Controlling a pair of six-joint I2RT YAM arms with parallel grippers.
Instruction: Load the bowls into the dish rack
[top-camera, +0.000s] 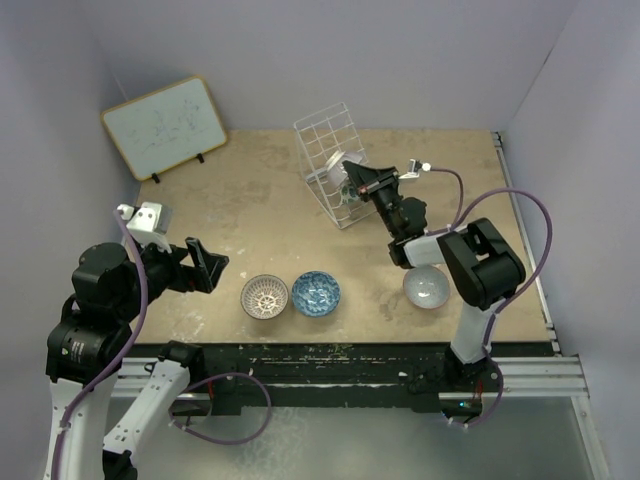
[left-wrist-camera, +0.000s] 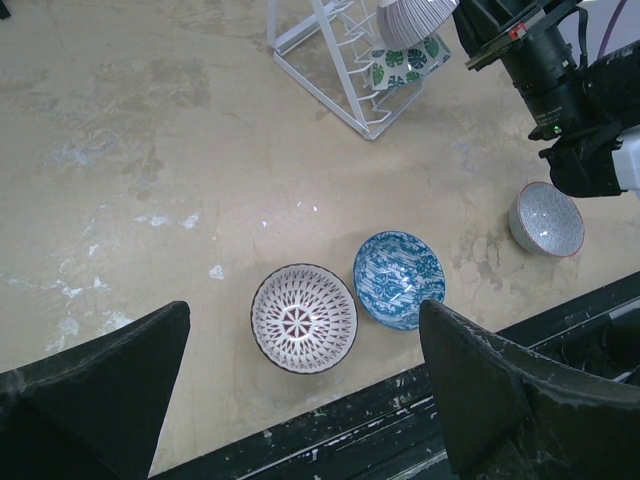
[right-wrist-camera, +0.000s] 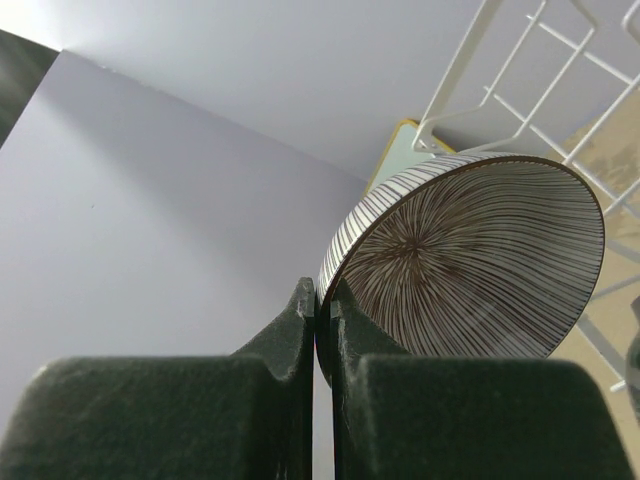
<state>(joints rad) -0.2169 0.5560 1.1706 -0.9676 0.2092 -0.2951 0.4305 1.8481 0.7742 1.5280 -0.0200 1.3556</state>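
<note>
My right gripper (right-wrist-camera: 322, 295) is shut on the rim of the brown-and-white radial bowl (right-wrist-camera: 470, 260) and holds it tilted on edge against the white wire dish rack (top-camera: 328, 160); from above the gripper (top-camera: 353, 180) is at the rack's front. A green-and-white bowl (left-wrist-camera: 405, 62) stands in the rack (left-wrist-camera: 330, 75). The mauve-pink patterned bowl (top-camera: 265, 296) and the blue bowl (top-camera: 315, 292) sit side by side near the table's front edge. The pale pinkish-white bowl (top-camera: 427, 288) sits beside the right arm. My left gripper (top-camera: 205, 265) is open and empty, above and left of the two bowls.
A framed whiteboard (top-camera: 165, 125) leans at the back left. The table's black front edge (left-wrist-camera: 330, 430) runs just below the mauve (left-wrist-camera: 303, 318) and blue (left-wrist-camera: 399, 279) bowls. The right arm (top-camera: 480, 265) and its cable reach over the right side.
</note>
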